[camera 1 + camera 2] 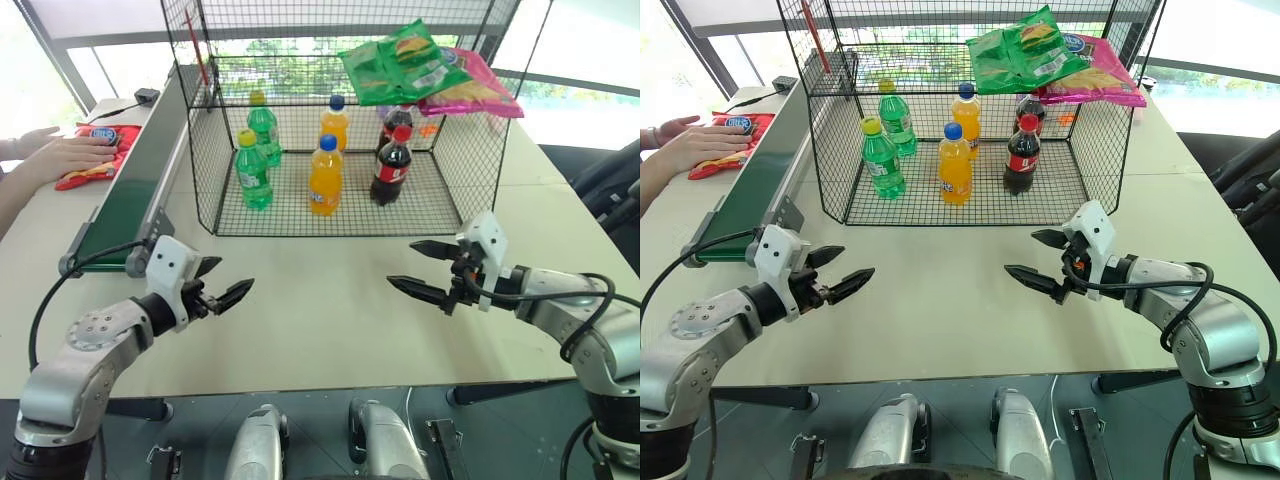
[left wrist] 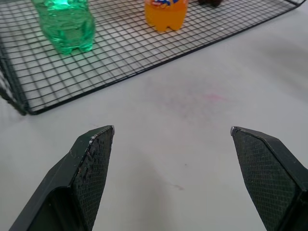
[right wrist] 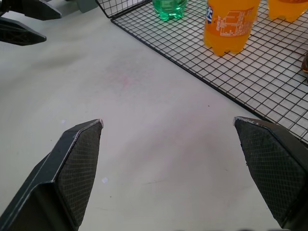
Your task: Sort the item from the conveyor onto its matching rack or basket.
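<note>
Far ahead and to the left of my left tool (image 1: 222, 290), past the near end of the conveyor (image 1: 120, 215): one red snack bag (image 1: 98, 155), lying flat on the worktop (image 1: 330, 300) just beside the belt's outer rail, not on the belt. A person's hand (image 1: 62, 158) rests on top of it.

Item, character, as I judge it: light, thin, crinkly film, air-cushioned, contents brittle. Slippery face; a hard pinch across the middle would likely crush the chips. Best hold is probably a sealed end seam or a side edge, where the film is doubled and flat.

Left tool: released, black fingers spread wide, nothing between them, hovering over bare worktop. Right tool (image 1: 432, 270): likewise spread and empty, facing the left one across open worktop.

Destination: top wire shelf (image 1: 300, 15) of the black mesh cage (image 1: 210, 150), ahead of both tools and above them. Already on it, toward the right-tool side: one green snack bag (image 1: 395, 62) and one pink snack bag (image 1: 470, 88), overlapping. Below, in the cage, green, orange and cola bottles (image 1: 325, 175).

Status: item not yet reachable while the hand covers it.
</note>
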`<action>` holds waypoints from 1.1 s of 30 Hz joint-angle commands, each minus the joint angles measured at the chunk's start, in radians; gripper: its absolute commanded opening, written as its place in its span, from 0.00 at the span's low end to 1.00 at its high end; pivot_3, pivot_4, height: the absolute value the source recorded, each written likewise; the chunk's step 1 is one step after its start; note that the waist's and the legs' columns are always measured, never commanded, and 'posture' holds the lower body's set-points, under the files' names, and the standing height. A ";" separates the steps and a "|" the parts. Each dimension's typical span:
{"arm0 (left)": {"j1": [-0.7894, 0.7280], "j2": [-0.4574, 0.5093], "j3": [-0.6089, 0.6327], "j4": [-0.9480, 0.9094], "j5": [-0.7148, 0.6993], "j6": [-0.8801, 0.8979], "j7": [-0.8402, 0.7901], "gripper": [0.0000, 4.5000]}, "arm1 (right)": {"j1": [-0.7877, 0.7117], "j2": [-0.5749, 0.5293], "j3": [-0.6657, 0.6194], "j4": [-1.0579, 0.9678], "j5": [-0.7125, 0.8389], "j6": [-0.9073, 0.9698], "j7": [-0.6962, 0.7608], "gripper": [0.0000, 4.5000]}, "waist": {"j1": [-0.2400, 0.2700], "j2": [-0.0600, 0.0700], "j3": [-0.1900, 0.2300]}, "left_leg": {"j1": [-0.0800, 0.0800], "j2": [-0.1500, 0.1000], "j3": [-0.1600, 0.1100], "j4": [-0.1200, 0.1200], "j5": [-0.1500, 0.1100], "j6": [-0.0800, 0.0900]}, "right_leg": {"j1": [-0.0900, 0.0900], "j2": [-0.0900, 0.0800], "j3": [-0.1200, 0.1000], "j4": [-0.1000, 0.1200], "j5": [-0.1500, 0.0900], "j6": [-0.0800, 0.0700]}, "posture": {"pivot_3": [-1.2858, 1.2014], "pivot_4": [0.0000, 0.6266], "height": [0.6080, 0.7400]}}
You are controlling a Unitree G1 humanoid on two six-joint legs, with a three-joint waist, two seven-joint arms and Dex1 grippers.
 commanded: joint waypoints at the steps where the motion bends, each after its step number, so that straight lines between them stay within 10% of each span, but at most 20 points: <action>1: -0.014 0.007 0.013 -0.029 -0.031 -0.005 -0.018 0.90 | -0.010 -0.004 -0.005 -0.008 -0.005 -0.024 0.005 1.00 | 0.000 0.000 0.000 | 0.000 0.000 0.000 0.000 0.000 0.000 | 0.000 0.000 0.000 0.000 0.000 0.000 | 0.52 0.24 1.00; 33: -0.038 0.028 -0.008 -0.013 -0.014 -0.015 -0.014 0.90 | -0.016 0.011 0.012 -0.005 -0.040 -0.045 0.000 1.00 | 0.000 0.000 0.000 | 0.000 0.000 0.000 0.000 0.000 0.000 | 0.000 0.000 0.000 0.000 0.000 0.000 | 0.52 0.24 1.00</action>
